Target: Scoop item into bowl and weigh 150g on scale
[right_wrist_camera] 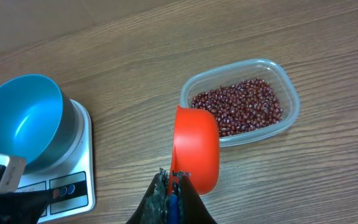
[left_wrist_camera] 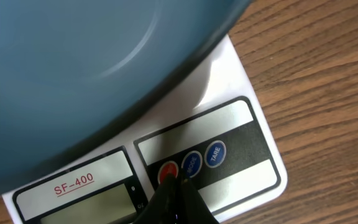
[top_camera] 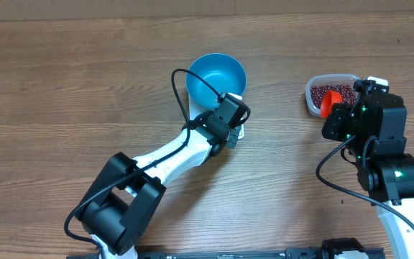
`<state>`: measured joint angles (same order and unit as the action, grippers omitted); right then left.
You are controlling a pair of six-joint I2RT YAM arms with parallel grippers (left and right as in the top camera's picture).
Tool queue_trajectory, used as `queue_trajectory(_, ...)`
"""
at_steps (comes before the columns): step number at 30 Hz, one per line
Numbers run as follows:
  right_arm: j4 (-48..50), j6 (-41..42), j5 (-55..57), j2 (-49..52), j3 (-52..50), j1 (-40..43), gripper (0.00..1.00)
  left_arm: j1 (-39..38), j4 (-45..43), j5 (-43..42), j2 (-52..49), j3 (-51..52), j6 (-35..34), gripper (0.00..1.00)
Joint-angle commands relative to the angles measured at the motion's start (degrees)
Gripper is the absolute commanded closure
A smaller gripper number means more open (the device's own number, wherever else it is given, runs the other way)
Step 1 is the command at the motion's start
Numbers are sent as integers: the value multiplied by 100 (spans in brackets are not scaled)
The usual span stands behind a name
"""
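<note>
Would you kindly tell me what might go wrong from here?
The shut left gripper sits at the red button of the scale, beside two blue buttons; it may press the wrong one or shove the scale under the bowl. The right gripper pinches the red scoop by one end; beans may spill between tub and bowl.

Soft, even overhead light falls on the wooden table [top_camera: 85, 72], with no harsh glare and only faint shadows beside the arms. In the left wrist view the bowl [left_wrist_camera: 92, 56] is a blurred blue mass shading the scale [left_wrist_camera: 235, 124], whose labels look sharp. The right wrist view is clear, with a soft sheen inside the bowl.
</note>
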<state>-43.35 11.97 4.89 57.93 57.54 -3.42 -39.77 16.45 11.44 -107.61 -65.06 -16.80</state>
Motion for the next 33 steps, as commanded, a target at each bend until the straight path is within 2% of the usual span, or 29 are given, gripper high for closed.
queue_trajectory(1,7,-7,-9,-37,216,24,96,-11,-37,120,-138,20,-127,96)
queue_trajectory(33,-2,-9,-7,-37,216,24,96,0,-177,131,-275,20,-142,96)
